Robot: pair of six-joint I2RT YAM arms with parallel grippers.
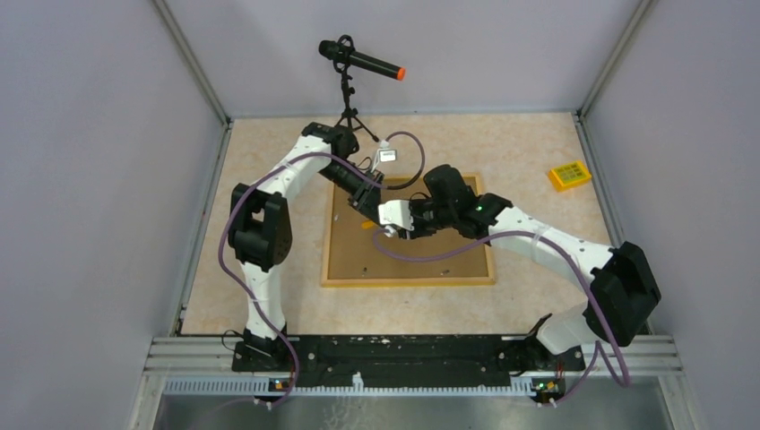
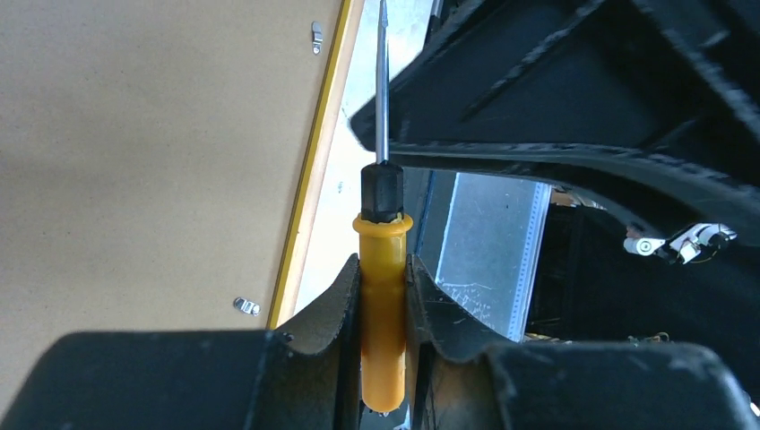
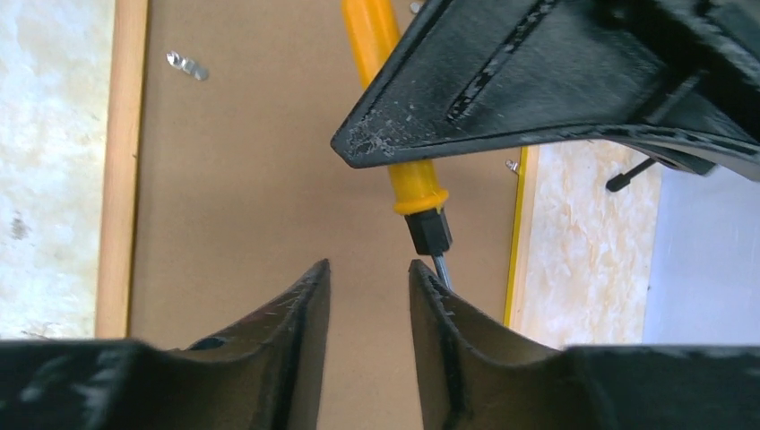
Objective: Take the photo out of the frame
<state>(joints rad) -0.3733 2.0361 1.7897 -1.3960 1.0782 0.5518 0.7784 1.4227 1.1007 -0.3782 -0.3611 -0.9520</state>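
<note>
Now frame (image 1: 408,281) lies back-up on desk (image 1: 538,161), photo hidden under brown board (image 3: 269,179). Above its far half, left tool (image 2: 384,269) grips yellow screwdriver (image 2: 384,331), shaft (image 2: 383,90) pointing toward right tool (image 3: 369,269): jaws half apart, empty, shaft just beside one finger (image 3: 448,305).

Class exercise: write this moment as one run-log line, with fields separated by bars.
frame: lying back up | left gripper: shut on screwdriver | right gripper: open, empty, beside screwdriver shaft | photo: not visible
</note>
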